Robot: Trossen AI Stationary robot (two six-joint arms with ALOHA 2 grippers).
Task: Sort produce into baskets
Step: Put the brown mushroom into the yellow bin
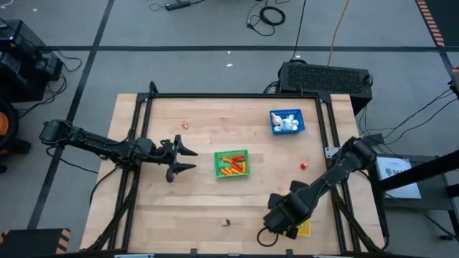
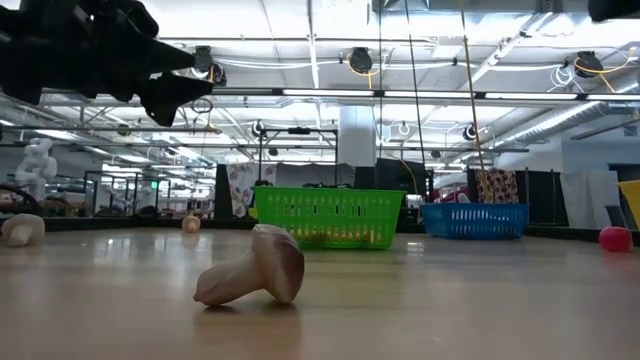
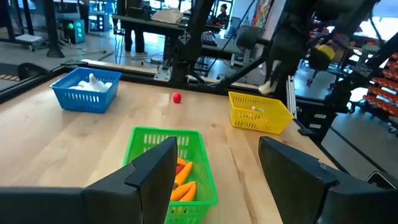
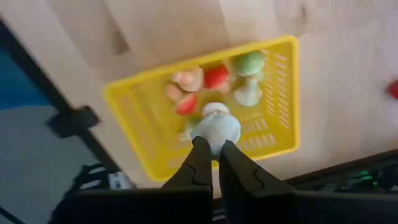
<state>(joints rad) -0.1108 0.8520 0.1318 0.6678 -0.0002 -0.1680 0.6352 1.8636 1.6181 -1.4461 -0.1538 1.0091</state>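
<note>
My right gripper [image 4: 213, 144] hangs over the yellow basket [image 4: 273, 134] at the table's near right and is shut on a white produce piece [image 4: 216, 127]. The yellow basket holds red, green and pale pieces. My left gripper [image 3: 214, 165] is open and empty, above the table just left of the green basket [image 1: 232, 163], which holds orange and red pieces. The blue basket [image 1: 287, 120] at the far right holds white pieces. A brown-capped mushroom [image 2: 255, 278] lies on its side near the front edge. A red piece [image 1: 304, 165] lies on the table. My right gripper pinches the white piece's near side [image 4: 213, 138] between its two fingertips, coming from above and pointing down. The piece is above the yellow basket's inside; whether it rests on the pieces below, I cannot tell.
A small pale piece [image 1: 185, 124] lies at the far left of the table, and another pale piece [image 2: 22, 229] lies at the left in the low view. Black frame rails run along the table's edges. Bare wood lies between the baskets.
</note>
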